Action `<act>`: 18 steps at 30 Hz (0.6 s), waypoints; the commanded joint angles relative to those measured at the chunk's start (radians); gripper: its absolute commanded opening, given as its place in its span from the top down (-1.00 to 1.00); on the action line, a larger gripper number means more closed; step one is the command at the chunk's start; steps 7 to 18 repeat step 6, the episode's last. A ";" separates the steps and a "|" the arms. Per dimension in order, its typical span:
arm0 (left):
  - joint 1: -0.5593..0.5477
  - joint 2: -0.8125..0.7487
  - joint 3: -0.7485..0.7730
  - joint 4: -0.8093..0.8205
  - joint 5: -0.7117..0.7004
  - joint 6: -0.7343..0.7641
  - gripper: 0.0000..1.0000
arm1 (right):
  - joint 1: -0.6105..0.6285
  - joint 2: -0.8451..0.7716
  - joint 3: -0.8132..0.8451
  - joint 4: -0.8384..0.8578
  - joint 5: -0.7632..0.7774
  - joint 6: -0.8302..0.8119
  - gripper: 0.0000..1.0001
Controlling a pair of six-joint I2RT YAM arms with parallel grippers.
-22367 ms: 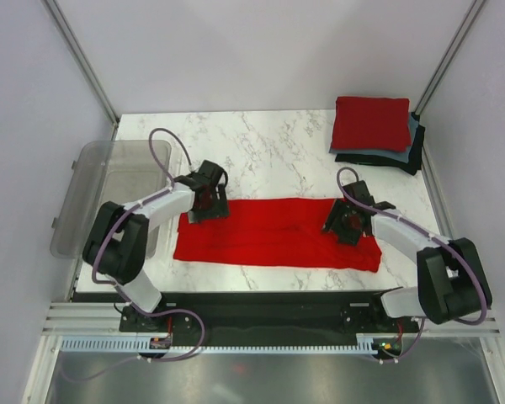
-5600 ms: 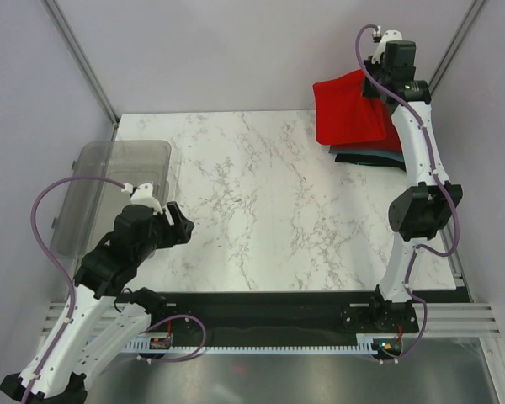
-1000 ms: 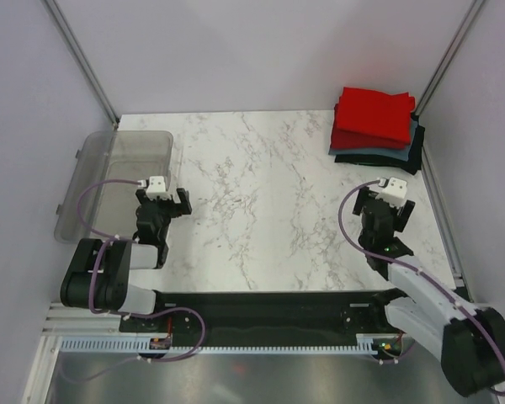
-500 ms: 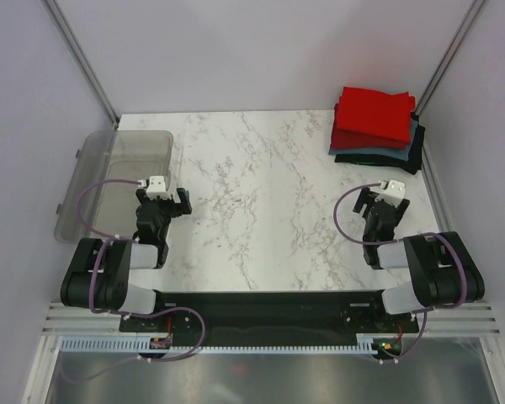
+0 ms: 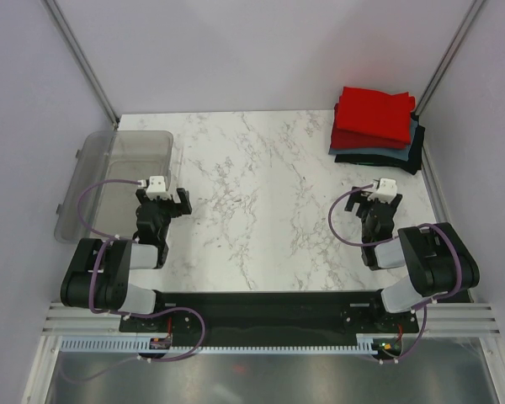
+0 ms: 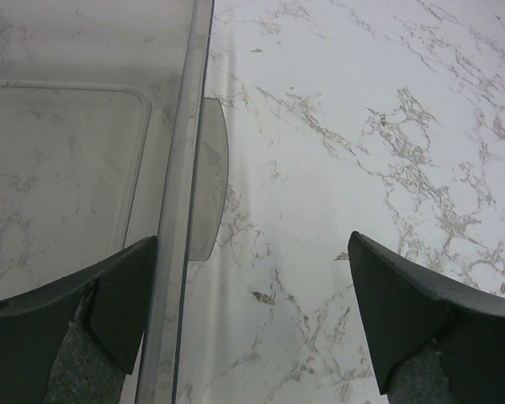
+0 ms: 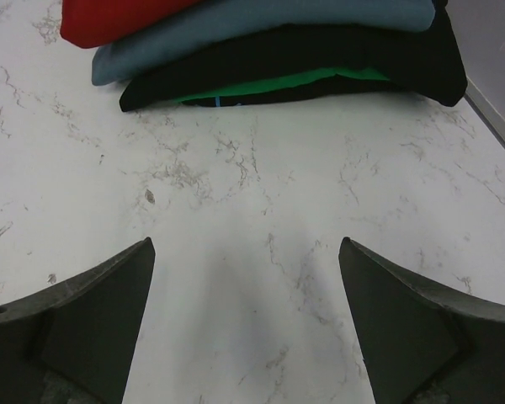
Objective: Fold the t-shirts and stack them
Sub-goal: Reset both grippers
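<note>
Our left gripper (image 5: 162, 200) sits low over the white marble table (image 5: 261, 194) with its jaws spread wide and nothing between them. Its two dark fingers (image 6: 109, 311) frame bare marble toward the right. Just inside the left finger, the rim of the clear grey bin (image 6: 178, 219) runs straight ahead. A little beyond the fingertips, a small rounded tab (image 6: 210, 177) juts from that rim toward the middle of the gap. Our right gripper (image 5: 377, 204) also sits low with its jaws fully apart, holding nothing, and we see only marble between its fingers (image 7: 93, 320). Straight ahead of it, well apart from the fingertips, lies the stack of folded t-shirts (image 5: 374, 126). The black one (image 7: 337, 59) is at the bottom, touching the table, and a thin green strip (image 7: 295, 82) shows in its near edge. The grey-blue one (image 7: 261, 21) lies on the black, with red cloth (image 7: 118, 17) on top. From above, we see the red layers slightly skewed, and the stack lies far off to the right of the left gripper.
</note>
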 commanded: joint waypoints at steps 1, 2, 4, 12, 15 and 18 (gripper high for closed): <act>0.005 0.008 0.002 0.063 0.021 0.051 -0.99 | 0.004 -0.003 0.022 0.028 -0.031 -0.008 -0.96; 0.005 0.009 0.002 0.064 0.021 0.051 -0.99 | 0.003 0.003 0.019 0.053 -0.031 -0.009 -0.96; 0.005 0.009 0.002 0.064 0.021 0.051 -0.99 | 0.003 0.001 0.019 0.049 -0.035 -0.011 -0.96; 0.005 0.009 0.002 0.064 0.021 0.051 -0.99 | 0.003 0.003 0.019 0.049 -0.035 -0.010 -0.96; 0.005 0.009 0.002 0.064 0.021 0.051 -0.99 | 0.003 0.003 0.019 0.049 -0.035 -0.010 -0.96; 0.005 0.009 0.002 0.064 0.021 0.051 -0.99 | 0.003 0.003 0.019 0.049 -0.035 -0.010 -0.96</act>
